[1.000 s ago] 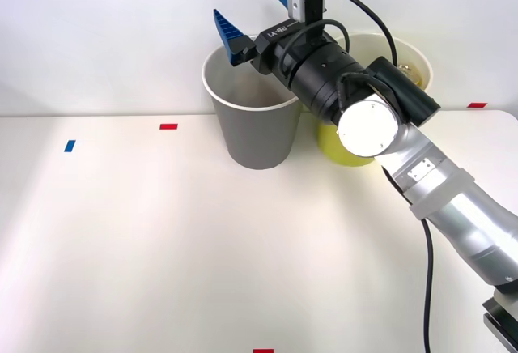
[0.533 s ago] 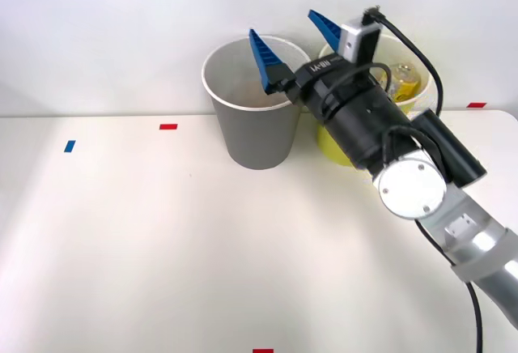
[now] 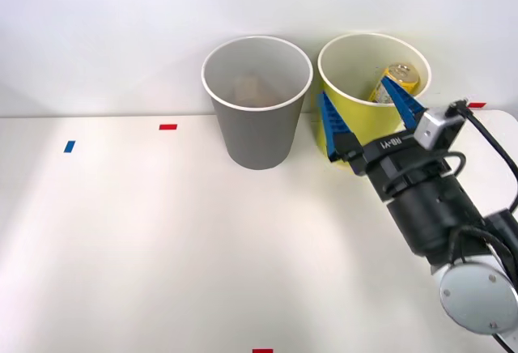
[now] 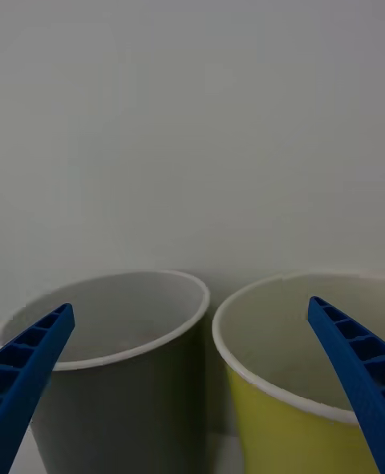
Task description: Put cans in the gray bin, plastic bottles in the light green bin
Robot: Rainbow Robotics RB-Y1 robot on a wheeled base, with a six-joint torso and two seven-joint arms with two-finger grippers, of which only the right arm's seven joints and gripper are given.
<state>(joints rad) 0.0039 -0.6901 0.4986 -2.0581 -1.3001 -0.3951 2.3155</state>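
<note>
Front view
Table: a white table [image 3: 146, 240] carries both bins near its far edge, in front of a plain white wall [image 3: 121, 21].
Gray bin: the gray bin [image 3: 257, 102] stands upright at 12 o'clock from the table's middle; something pale and indistinct lies at its bottom, too unclear to name.
Light green bin: the light green bin [image 3: 366, 86] stands upright just beside the gray bin, at its 3 o'clock, the two rims nearly touching.
Can: a yellow metal drink can leans inside the light green bin, toward that bin's 3 o'clock side.
Right gripper: the right gripper [image 3: 368, 116] sits at 6 o'clock of the light green bin, in front of its wall; the blue fingers [image 3: 333, 125] are spread wide and hold nothing.
Tape marks: a red mark [image 3: 168, 126] and a blue mark [image 3: 70, 146] lie on the table at 9 o'clock of the gray bin.

Right wrist view
Fingers: the two blue fingers [image 4: 32, 362] stand far apart, released, with nothing between them.
Bins: the gray bin [image 4: 120, 362] and the light green bin [image 4: 297, 386] stand side by side ahead, rims close together, against the wall [image 4: 192, 105].
</note>
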